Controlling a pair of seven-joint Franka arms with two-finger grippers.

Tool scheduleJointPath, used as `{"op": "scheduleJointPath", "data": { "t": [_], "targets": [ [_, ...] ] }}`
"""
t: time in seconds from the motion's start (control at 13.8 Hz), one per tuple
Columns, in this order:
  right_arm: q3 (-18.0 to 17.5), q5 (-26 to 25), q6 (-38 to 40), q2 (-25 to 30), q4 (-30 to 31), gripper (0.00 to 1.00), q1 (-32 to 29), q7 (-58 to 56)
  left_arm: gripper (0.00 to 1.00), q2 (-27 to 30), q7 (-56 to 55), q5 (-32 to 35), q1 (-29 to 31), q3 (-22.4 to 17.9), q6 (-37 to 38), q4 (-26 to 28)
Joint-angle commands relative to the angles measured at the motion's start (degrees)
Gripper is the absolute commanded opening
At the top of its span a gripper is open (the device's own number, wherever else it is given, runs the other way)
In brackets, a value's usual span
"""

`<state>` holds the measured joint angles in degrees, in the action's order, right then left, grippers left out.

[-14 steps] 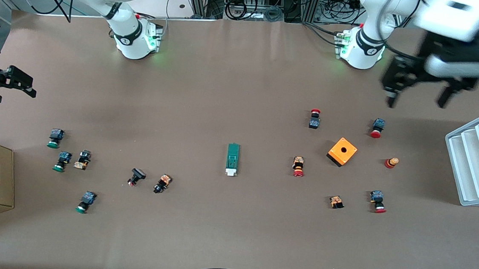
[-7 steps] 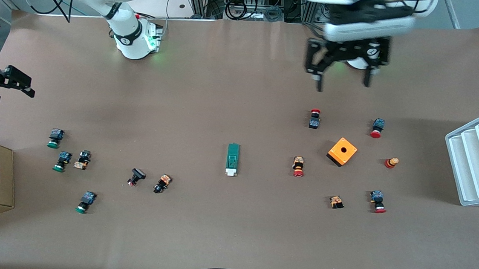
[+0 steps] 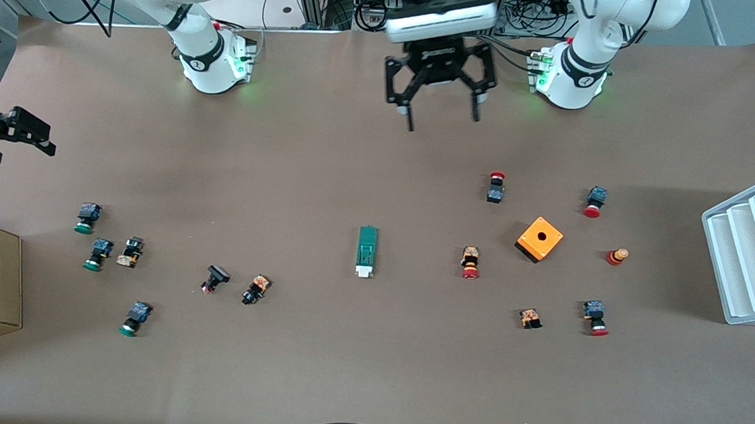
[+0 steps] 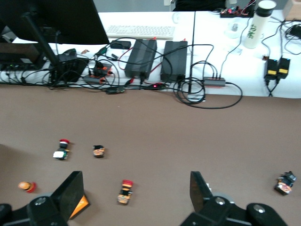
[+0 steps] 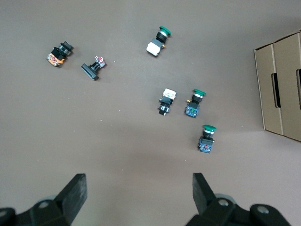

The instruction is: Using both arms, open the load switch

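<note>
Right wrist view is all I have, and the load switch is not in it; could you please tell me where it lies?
Observer: The load switch lies flat around mid-table, untouched, with its white end toward the front camera.
Operator: Thank you. Where is the left end effector?
Observer: The left end effector hangs open over bare table between the two arm bases, not over the switch.
Operator: And where is my right end effector overall?
Observer: The right end effector hangs open over the table's edge at the right arm's end, well away from the switch.
</note>
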<state>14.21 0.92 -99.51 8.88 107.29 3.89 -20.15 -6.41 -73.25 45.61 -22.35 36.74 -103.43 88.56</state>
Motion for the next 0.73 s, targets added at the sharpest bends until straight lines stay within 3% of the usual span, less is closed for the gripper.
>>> {"op": "scheduleJointPath", "data": {
  "t": [0.0,0.29,0.65],
  "targets": [
    [0.0,-0.7,-0.5,-0.6,-0.9,1.00,0.2,-0.5,1.00,0.3,-7.2,4.6,0.2,2.0,-4.0,4.9],
    [-0.1,-0.7,-0.5,-0.7,-0.9,1.00,0.5,-0.4,1.00,-0.9,-17.8,11.2,-2.7,4.0,-4.3,9.8],
    [-0.1,-0.6,-0.5,-0.5,-0.9,1.00,0.2,-0.3,1.00,-7.1,-34.0,21.6,-6.2,5.4,-4.3,13.1]
  ]
}}
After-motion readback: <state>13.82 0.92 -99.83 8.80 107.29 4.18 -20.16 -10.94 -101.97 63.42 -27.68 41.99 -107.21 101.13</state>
